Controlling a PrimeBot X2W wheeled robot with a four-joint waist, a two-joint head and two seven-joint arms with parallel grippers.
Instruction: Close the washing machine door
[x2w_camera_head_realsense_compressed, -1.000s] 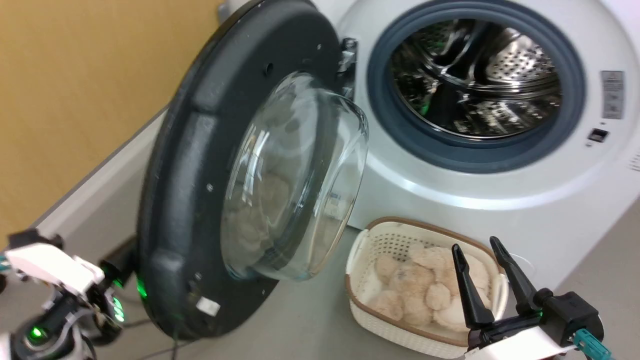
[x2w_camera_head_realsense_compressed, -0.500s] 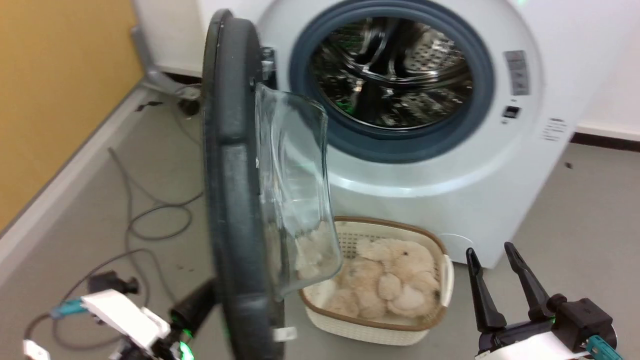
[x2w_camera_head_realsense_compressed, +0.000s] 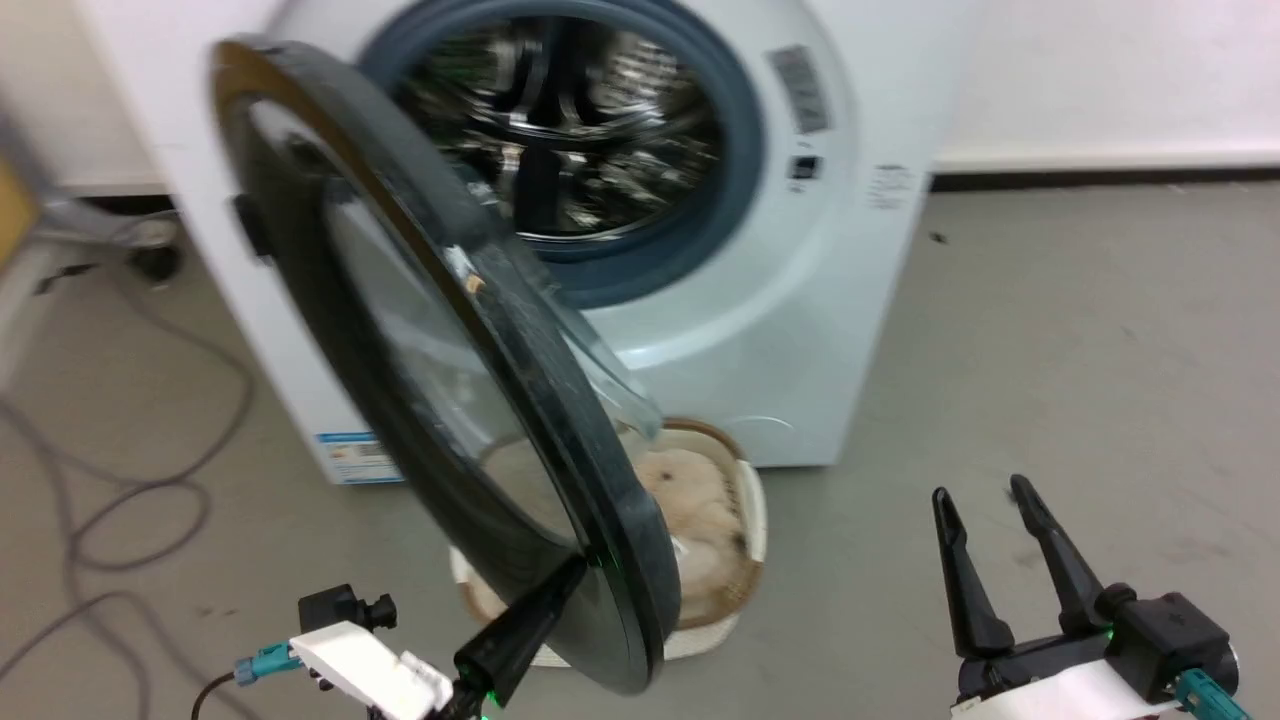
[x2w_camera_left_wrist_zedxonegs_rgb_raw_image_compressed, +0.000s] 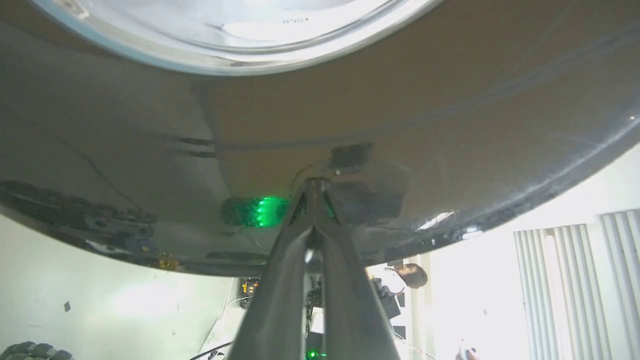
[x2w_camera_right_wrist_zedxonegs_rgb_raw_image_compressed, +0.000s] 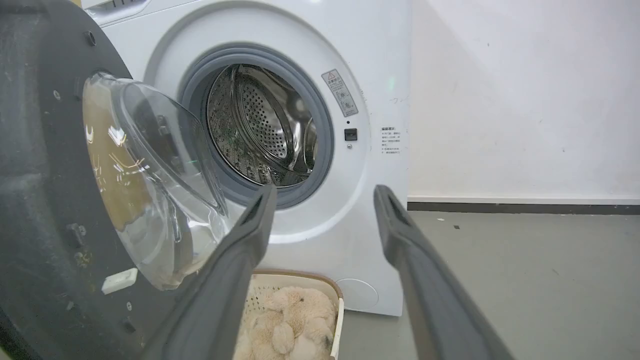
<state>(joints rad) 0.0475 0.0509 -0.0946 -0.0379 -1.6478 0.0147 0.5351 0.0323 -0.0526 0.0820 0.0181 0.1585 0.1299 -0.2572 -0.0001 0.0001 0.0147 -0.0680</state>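
Observation:
The washing machine (x2w_camera_head_realsense_compressed: 790, 330) is white, and its steel drum (x2w_camera_head_realsense_compressed: 560, 130) lies exposed inside a grey gasket. The washing machine door (x2w_camera_head_realsense_compressed: 440, 380) hangs half swung, its glossy outer face towards me and its glass bowl towards the drum. My left gripper (x2w_camera_head_realsense_compressed: 570, 575) is shut, with its tip pressed against the door's lower rim. In the left wrist view the left gripper (x2w_camera_left_wrist_zedxonegs_rgb_raw_image_compressed: 312, 182) touches the shiny door (x2w_camera_left_wrist_zedxonegs_rgb_raw_image_compressed: 350, 100). My right gripper (x2w_camera_head_realsense_compressed: 980, 492) stands open over bare floor. The right wrist view shows the right gripper (x2w_camera_right_wrist_zedxonegs_rgb_raw_image_compressed: 325, 192) open, the door (x2w_camera_right_wrist_zedxonegs_rgb_raw_image_compressed: 45, 175) and the washing machine (x2w_camera_right_wrist_zedxonegs_rgb_raw_image_compressed: 380, 75).
A cream basket (x2w_camera_head_realsense_compressed: 745, 520) of plush toys sits on the floor under the door, against the machine's front. Cables (x2w_camera_head_realsense_compressed: 120, 480) lie on the floor at left. Open grey floor (x2w_camera_head_realsense_compressed: 1100, 350) stretches to the right. A person (x2w_camera_left_wrist_zedxonegs_rgb_raw_image_compressed: 400, 280) is in the background.
The door has swung from wide open towards the machine, its outer face now showing. My shut left gripper followed against its lower rim. The head camera has turned right; the right gripper moved with it.

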